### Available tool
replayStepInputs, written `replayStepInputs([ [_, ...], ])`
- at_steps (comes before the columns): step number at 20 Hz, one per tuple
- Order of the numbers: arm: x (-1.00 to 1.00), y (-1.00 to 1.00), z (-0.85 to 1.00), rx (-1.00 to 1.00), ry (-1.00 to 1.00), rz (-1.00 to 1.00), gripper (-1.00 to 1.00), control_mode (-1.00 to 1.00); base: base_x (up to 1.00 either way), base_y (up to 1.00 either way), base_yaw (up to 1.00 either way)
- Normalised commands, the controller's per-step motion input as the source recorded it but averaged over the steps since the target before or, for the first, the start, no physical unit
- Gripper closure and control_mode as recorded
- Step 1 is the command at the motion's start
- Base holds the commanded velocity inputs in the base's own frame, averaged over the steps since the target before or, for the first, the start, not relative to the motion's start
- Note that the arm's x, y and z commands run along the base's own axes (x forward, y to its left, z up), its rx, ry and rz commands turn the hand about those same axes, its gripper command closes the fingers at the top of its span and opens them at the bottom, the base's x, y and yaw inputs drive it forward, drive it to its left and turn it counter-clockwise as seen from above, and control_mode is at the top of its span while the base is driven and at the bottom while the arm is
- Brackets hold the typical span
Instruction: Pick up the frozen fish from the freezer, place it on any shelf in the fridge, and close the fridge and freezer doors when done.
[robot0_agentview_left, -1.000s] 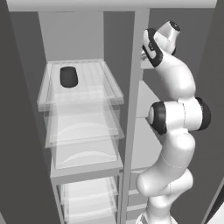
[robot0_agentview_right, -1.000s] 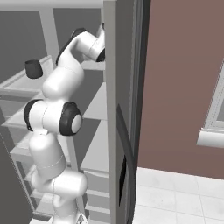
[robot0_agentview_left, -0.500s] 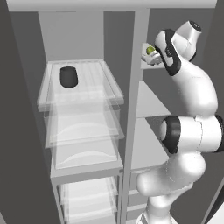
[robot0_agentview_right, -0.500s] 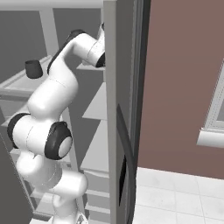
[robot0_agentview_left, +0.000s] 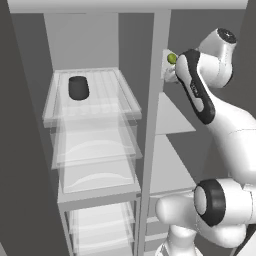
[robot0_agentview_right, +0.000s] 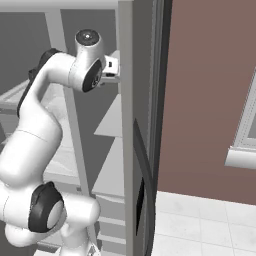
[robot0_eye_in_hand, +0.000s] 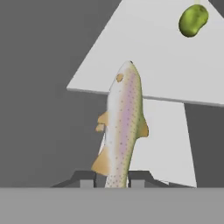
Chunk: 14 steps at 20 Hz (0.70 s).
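The tool (robot0_eye_in_hand: 112, 178) gripped the speckled, pink-striped frozen fish (robot0_eye_in_hand: 121, 127) by its tail in the narrow grey freezer (robot0_agentview_left: 177, 120) (green object nearby), so it might have slipped free or struck the shelf.

Arm raised high; gripper (robot0_eye_in_hand: 112, 180) apparently clamped on fish (robot0_eye_in_hand: 123, 124).
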Motion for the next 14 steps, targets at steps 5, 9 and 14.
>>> replayStepInputs([
  [5,-1.0,0.29,-0.34,0.0,0.0,-0.22,1.0,-1.0,0.0,0.0,0.0],
  [9,-1.0,0.14,-0.43,0.0,0.0,-0.19,1.0,-1.0,0.0,0.0,0.0],
  [14,-1.0,-0.04,-0.62,0.0,0.05,-0.07,1.0,-1.0,0.0,0.0,0.0],
])
